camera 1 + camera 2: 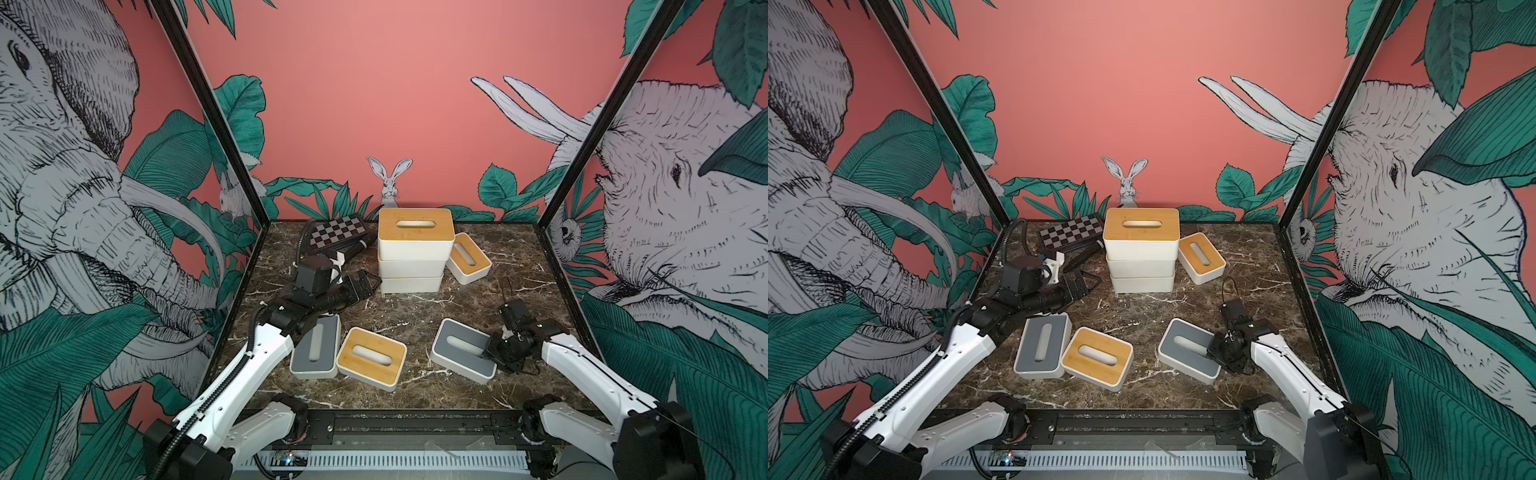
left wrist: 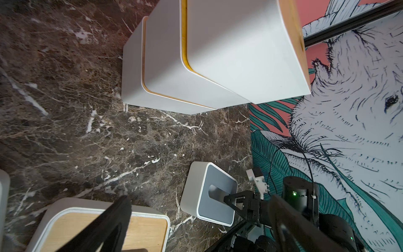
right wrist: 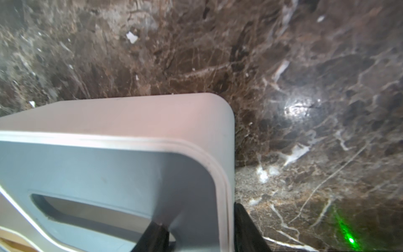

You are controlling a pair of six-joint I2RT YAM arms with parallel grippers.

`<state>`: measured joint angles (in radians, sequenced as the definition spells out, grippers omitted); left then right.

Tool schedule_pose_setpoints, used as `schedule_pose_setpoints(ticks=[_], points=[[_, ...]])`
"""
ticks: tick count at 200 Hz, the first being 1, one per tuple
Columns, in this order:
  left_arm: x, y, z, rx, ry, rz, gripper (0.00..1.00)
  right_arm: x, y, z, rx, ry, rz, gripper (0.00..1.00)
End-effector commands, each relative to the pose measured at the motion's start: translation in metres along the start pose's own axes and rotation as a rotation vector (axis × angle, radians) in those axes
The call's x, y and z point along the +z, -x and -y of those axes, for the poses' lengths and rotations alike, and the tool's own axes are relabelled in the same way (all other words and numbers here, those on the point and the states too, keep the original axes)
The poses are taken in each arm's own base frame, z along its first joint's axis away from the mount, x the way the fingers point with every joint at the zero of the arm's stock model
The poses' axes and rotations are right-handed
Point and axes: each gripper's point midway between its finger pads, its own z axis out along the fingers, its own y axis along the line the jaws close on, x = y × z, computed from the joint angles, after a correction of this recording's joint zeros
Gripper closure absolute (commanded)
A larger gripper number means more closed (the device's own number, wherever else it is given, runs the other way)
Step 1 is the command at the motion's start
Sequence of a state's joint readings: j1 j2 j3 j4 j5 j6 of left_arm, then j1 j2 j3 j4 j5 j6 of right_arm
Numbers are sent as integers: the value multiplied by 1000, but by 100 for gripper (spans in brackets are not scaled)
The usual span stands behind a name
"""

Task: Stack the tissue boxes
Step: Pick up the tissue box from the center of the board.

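Right fingers [image 3: 246, 227] clamp the end wall of the near-right grey box [image 1: 457, 347] on the bench [image 1: 415, 309].
Left fingers [image 2: 113, 218] gape beside the three-box stack [image 1: 413, 253]; second grey box [image 1: 313, 353] and wood-lidded box [image 1: 371, 353] lie near left.

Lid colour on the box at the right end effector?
Grey; the tissue box lid shows best in the right wrist view.

Table [image 1: 415, 307], rear centre: stack of three boxes [image 1: 413, 249]; small box [image 1: 469, 257] just beside its right; chessboard case [image 1: 336, 232] to its left; thick black rod-shaped object before the case. Front: left box [image 1: 316, 349] touching middle box [image 1: 371, 357]; right box [image 1: 457, 347] apart.
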<state>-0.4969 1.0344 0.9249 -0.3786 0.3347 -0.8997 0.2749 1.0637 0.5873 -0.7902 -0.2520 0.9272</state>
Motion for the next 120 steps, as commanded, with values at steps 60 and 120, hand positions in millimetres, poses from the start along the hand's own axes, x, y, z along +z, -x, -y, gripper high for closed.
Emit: schedule_pose_setpoints(ticks=[60,120], points=[[57,-50,47,0,-106,-67,1,9,3,-7,152,118,-19,68],[65,-66,33,74,-57,-138,0,-7,0,-7,10,123,0,76]])
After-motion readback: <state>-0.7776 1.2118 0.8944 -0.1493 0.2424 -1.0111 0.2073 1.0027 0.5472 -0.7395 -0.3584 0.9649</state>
